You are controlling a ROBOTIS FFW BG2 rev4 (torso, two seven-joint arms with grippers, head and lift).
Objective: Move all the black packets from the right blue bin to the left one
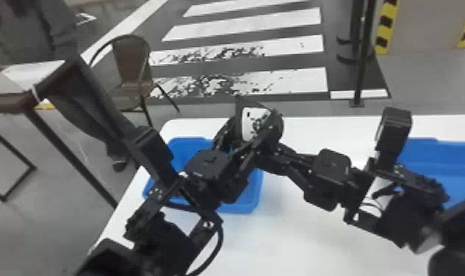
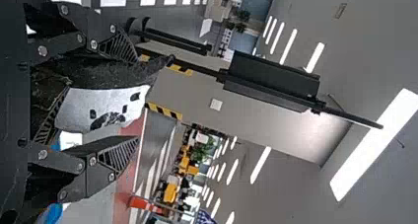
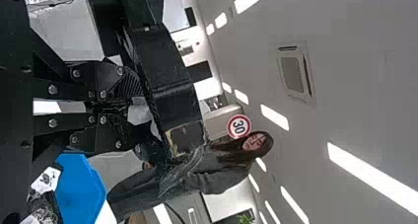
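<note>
In the head view a black packet with a white label (image 1: 252, 123) is raised over the left blue bin (image 1: 242, 210), between both grippers. My left gripper (image 1: 240, 137) reaches it from the left, and my right gripper (image 1: 270, 154) from the right. In the left wrist view, my left gripper (image 2: 137, 99) is open, its fingers standing on either side of the packet (image 2: 101, 108). The right wrist view has my right gripper (image 3: 139, 113) with fingers together, pinching the packet's dark edge, which is mostly hidden. Labelled packets (image 3: 47, 179) lie by the left bin's blue wall (image 3: 79, 189).
The right blue bin (image 1: 440, 146) stands at the right of the white table (image 1: 297, 235), partly behind my right arm. A dark-framed table (image 1: 33, 104) and a brown chair (image 1: 132, 69) are beyond the left edge.
</note>
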